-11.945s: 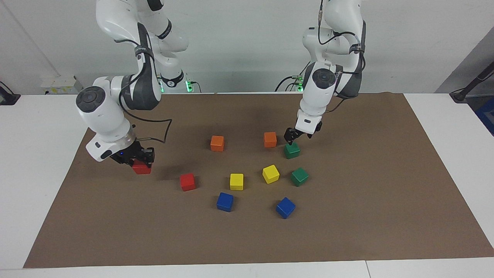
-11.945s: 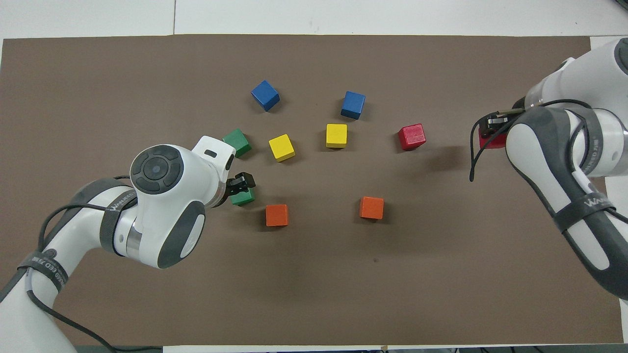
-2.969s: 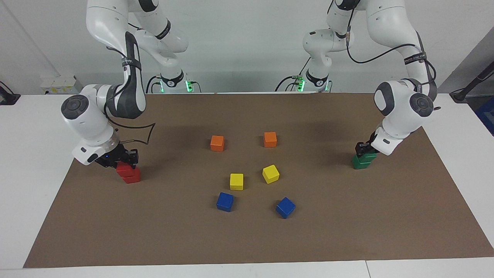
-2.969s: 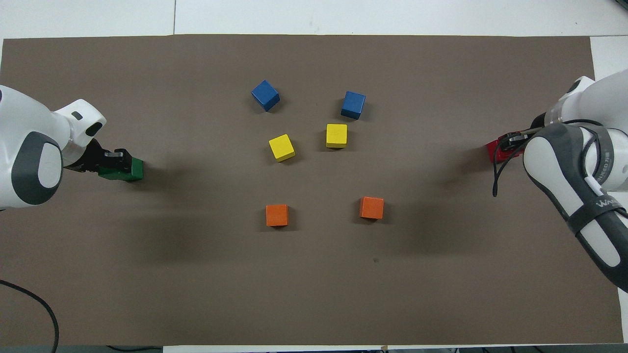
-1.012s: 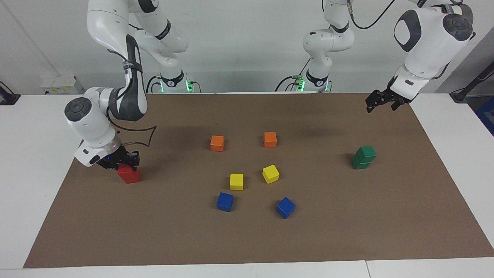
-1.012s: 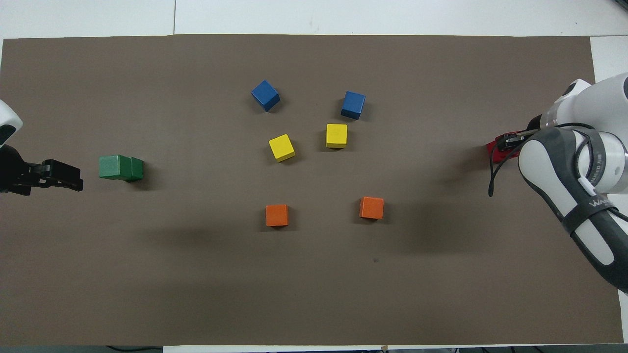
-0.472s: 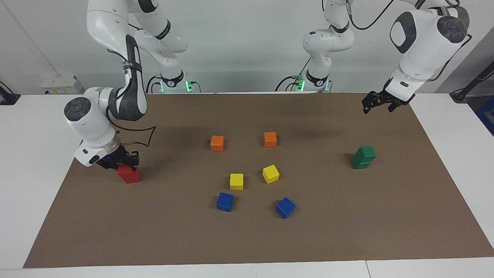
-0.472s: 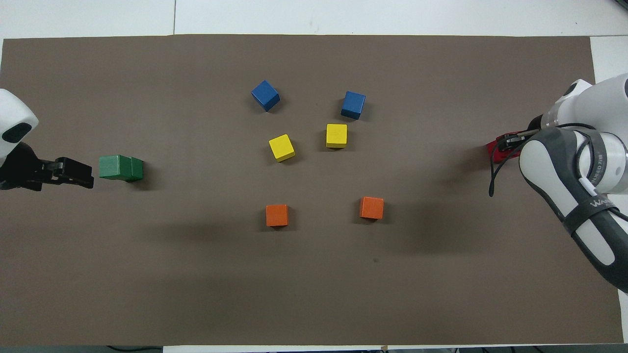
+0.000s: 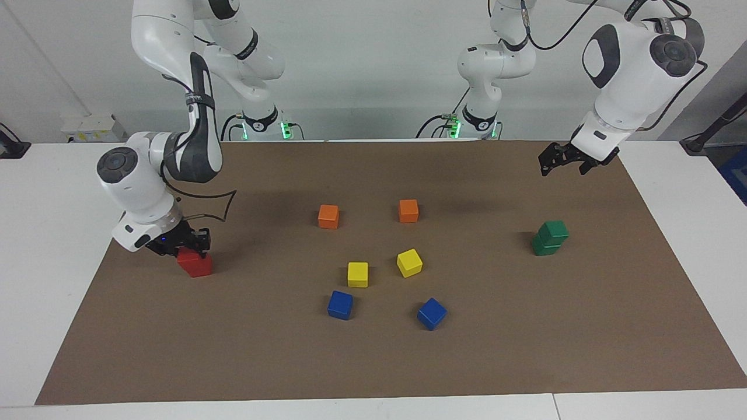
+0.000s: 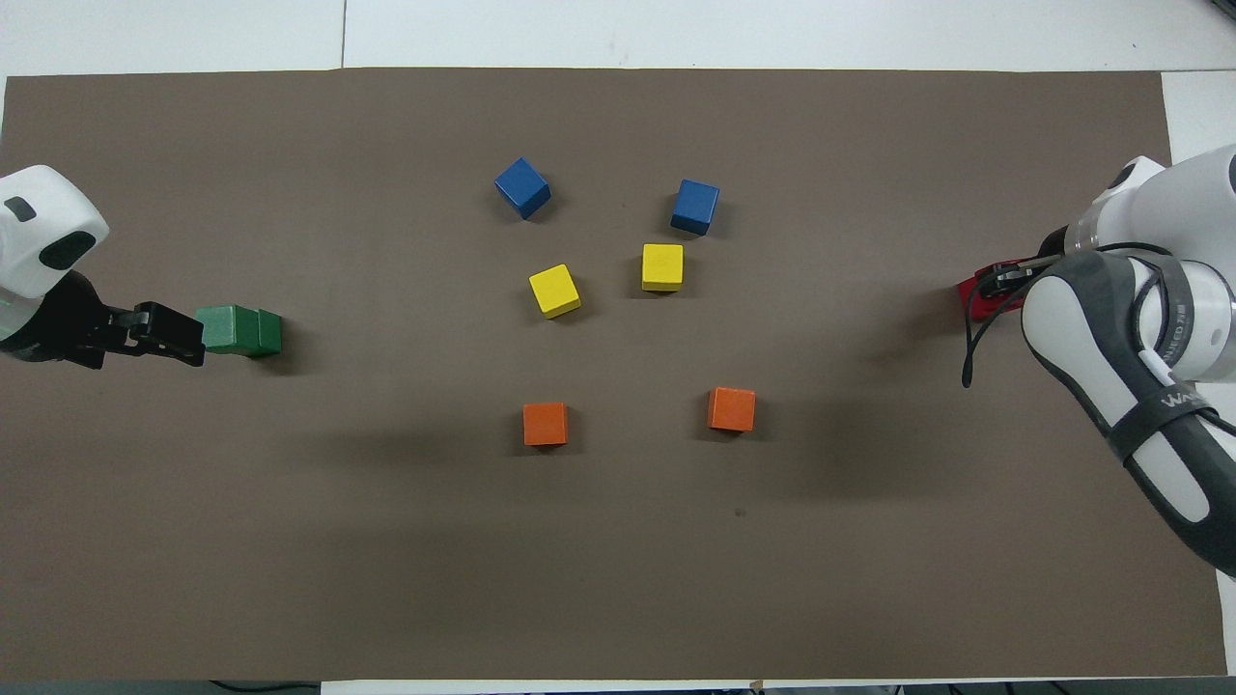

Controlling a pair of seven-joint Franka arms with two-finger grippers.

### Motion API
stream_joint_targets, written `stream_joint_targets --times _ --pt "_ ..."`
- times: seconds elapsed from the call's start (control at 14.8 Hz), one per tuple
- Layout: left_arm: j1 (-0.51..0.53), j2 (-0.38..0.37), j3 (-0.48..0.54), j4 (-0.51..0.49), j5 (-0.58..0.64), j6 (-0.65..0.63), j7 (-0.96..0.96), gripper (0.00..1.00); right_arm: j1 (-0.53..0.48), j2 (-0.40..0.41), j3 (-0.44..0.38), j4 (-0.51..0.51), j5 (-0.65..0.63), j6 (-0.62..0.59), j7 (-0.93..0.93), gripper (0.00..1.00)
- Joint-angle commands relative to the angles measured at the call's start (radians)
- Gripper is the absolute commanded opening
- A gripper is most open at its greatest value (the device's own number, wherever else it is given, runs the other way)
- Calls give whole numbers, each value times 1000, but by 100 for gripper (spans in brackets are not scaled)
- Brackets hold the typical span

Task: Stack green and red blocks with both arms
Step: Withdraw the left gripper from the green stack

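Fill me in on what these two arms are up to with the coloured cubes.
They are stacking cubes by colour, one pile per arm. The green stack stands finished toward the left arm's end of the brown mat; the left tool hangs open in the air, clear of it. The right tool is down on the upper cube of the red stack at the right arm's end. The orange, yellow and blue cubes lie loose mid-mat.
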Motion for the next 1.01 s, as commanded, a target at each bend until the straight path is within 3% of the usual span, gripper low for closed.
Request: stream_joint_targets --times 0.0,0.61,0.94 --pt "-9 -27 11 11 -8 -19 -7 100 -9 -12 7 -33 2 32 10 100" --pt "-15 -24 5 10 -8 50 -1 100 -10 -8 7 -16 2 21 13 100" --pt "-21 -24 5 8 -31 58 -4 100 -1 -52 15 44 5 -48 19 100"
